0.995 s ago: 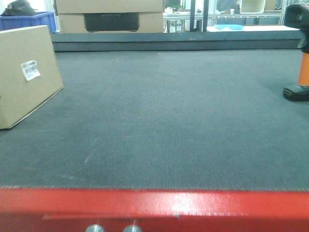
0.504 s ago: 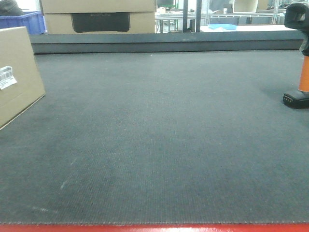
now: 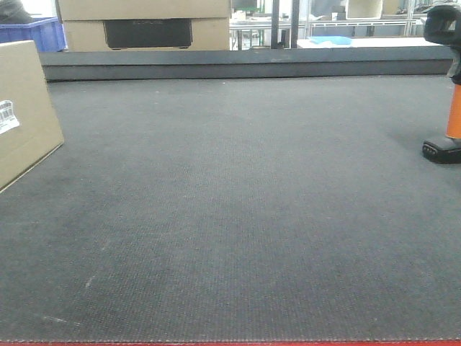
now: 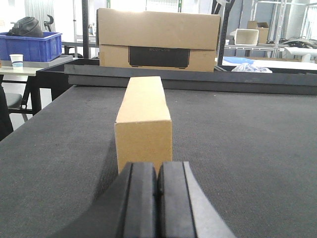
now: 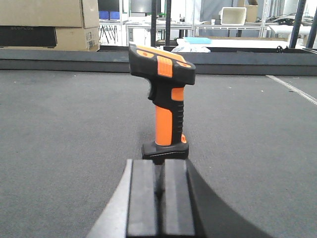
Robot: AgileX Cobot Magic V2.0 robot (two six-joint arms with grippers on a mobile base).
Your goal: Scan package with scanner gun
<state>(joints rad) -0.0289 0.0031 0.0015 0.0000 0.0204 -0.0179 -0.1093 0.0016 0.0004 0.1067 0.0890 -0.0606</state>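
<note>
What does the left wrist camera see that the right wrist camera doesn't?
Only the left wrist view shows the package, standing on edge with one end toward the camera, plus a blue bin and a paper cup off to the side. Only the right wrist view shows the scanner gun, upright on its base and untouched. Both show the dark grey mat, a big cardboard box with a dark panel at the back, and a gripper with its jaws together: the left gripper and the right gripper.
</note>
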